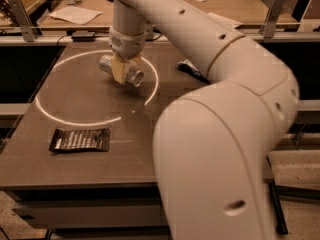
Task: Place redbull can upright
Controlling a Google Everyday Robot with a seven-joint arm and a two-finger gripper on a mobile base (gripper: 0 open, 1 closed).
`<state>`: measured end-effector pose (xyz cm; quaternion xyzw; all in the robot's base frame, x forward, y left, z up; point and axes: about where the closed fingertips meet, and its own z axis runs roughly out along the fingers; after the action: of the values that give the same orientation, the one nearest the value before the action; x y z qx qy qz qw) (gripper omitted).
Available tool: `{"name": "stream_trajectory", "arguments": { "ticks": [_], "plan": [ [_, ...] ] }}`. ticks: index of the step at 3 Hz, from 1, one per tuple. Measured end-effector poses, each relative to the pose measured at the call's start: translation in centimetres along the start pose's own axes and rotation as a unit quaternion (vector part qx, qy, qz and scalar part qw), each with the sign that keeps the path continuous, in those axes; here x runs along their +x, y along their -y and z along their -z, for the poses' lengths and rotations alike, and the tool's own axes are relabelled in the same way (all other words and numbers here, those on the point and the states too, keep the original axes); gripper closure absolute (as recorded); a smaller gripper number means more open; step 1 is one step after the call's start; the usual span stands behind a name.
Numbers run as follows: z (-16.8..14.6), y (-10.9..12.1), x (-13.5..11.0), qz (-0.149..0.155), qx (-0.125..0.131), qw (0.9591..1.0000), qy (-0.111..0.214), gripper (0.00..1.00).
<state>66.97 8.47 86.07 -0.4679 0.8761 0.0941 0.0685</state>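
While in gripper (122,70) over table (75,101), redbull can (135,77) horizontal.

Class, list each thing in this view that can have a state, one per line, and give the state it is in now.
tool: over the far part of the table, shut on the redbull can.
redbull can: on its side in the tool, not upright.
black packet: lying flat at the table's front left, apart from the tool.
snack bag: lying on the table, partly hidden by the arm.
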Motion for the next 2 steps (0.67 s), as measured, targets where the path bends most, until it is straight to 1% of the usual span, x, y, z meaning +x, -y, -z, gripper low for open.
{"name": "stream_trajectory", "arguments": {
  "ticks": [1, 2],
  "plan": [
    [6.0, -2.0, 3.6, 0.021, 0.014, 0.995, 0.096, 1.0],
    [9.8, -7.6, 6.2, 0.079, -0.006, 0.9786, 0.19, 1.0]
  ]
}}
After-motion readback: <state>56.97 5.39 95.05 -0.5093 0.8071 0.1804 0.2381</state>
